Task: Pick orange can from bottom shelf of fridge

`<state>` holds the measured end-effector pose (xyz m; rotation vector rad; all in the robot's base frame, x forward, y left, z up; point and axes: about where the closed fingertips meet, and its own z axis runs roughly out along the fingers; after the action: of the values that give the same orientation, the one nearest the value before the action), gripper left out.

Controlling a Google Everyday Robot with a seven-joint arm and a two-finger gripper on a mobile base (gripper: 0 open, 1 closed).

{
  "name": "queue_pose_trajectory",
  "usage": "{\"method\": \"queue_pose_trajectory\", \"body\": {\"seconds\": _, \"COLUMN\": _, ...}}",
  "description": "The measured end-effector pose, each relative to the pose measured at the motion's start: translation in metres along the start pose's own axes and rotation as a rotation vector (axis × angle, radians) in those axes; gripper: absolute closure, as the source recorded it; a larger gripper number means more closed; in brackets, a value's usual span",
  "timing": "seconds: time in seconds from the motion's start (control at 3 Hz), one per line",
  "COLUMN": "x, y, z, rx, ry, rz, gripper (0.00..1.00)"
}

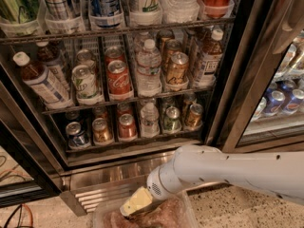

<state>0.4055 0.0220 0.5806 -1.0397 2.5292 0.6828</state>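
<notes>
The fridge point(232, 80) stands open before me, with wire racks of drinks. On the bottom shelf point(133, 141) a copper-orange can point(101, 131) stands in the second lane from the left, between a dark blue can point(76, 135) and a red can point(127, 126). A second amber can point(194, 116) stands at the shelf's right end. My gripper point(135, 202) hangs low in front of the ribbed steel base panel point(104, 189), below the shelf and a little to the right of the copper-orange can. It touches no can. The white arm point(228, 167) reaches in from the right.
A small water bottle point(149, 120) and a green can point(172, 120) also stand on the bottom shelf. Taller bottles and cans fill the rack above point(118, 80). A clear tub with pinkish contents point(156, 217) lies under the gripper. A second cooler with blue cans point(280, 101) stands at the right.
</notes>
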Motion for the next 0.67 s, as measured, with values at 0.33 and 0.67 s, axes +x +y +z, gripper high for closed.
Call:
{"method": "queue_pose_trajectory", "body": {"seconds": 0.33, "x": -0.011, "y": 0.003, "z": 0.017, "rx": -0.003, "ry": -0.06, "rz": 0.006, "gripper": 0.0}}
{"method": "queue_pose_trajectory", "body": {"seconds": 0.67, "x": -0.04, "y": -0.002, "z": 0.037, "rx": 0.026, "ry": -0.152, "rz": 0.024, "gripper": 0.0}}
